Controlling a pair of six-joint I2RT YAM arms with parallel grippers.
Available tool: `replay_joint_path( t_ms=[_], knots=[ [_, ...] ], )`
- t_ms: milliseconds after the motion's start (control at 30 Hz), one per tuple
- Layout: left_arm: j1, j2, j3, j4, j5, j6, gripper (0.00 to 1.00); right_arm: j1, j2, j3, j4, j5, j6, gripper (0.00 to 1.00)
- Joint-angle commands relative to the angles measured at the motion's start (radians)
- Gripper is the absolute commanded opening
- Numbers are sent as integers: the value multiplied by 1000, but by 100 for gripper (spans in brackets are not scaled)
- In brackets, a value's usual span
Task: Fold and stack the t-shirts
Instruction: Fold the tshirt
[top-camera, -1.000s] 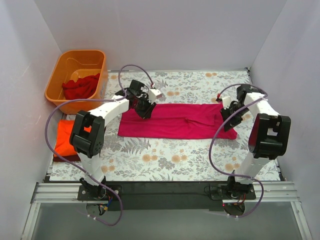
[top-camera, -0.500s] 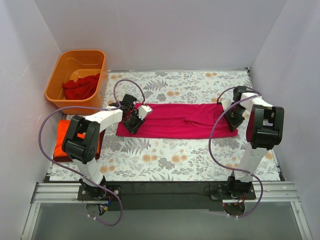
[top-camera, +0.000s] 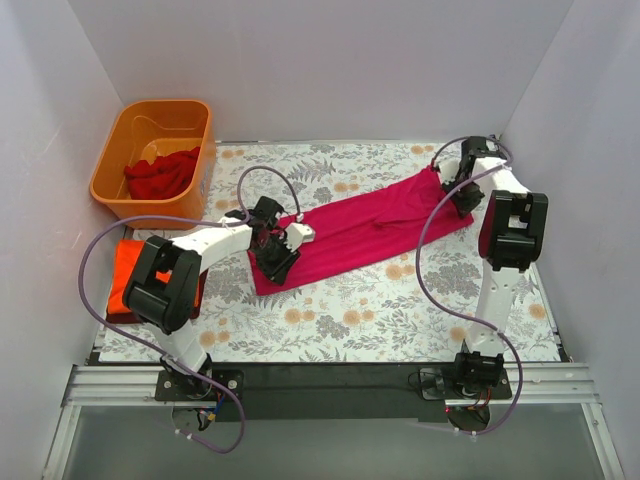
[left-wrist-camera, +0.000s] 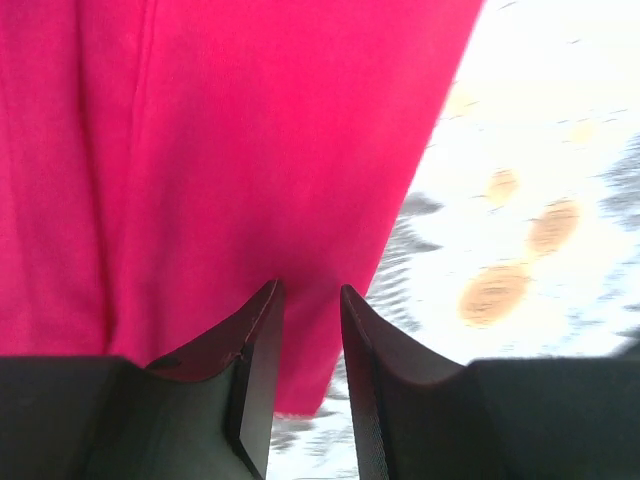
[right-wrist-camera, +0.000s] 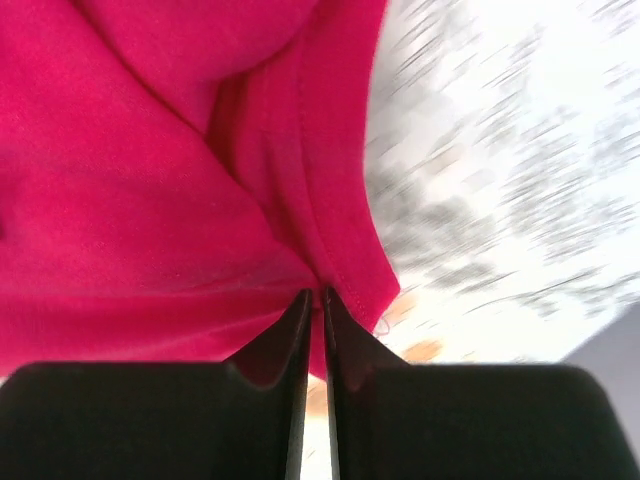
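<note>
A magenta-pink t-shirt, folded into a long strip, lies slanted across the flowered table from lower left to upper right. My left gripper sits on its lower left end. In the left wrist view the jaws stand a little apart with the pink cloth running between them. My right gripper is at the strip's far right end. There its fingers are nearly together, pinching the hem of the shirt. An orange t-shirt lies folded at the table's left edge. A deep red t-shirt is bunched in the tub.
The orange plastic tub stands at the back left corner. Grey walls close in the table on the left, back and right. Purple cables loop above both arms. A dark edge shows under the folded orange shirt.
The strip lay level across the table; now it slants. My right gripper has carried its end toward the back right corner, and my left gripper has drawn the other end nearer and rightward.
</note>
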Motion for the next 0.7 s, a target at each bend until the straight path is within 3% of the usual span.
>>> replay_joint_path(
  t_ms=[0, 133, 333, 667],
  knots=[
    [-29, -20, 108, -104, 97, -129, 29, -11, 59, 101, 118, 40, -28, 14],
    [-18, 3, 234, -104, 32, -171, 28, -19, 10, 173, 132, -3, -16, 16],
    [-14, 79, 317, -49, -139, -67, 30, -13, -81, 187, 133, -87, 49, 18],
    [-11, 150, 193, -32, -222, 6, 34, -1, -202, 66, 52, -198, 89, 20]
  ],
)
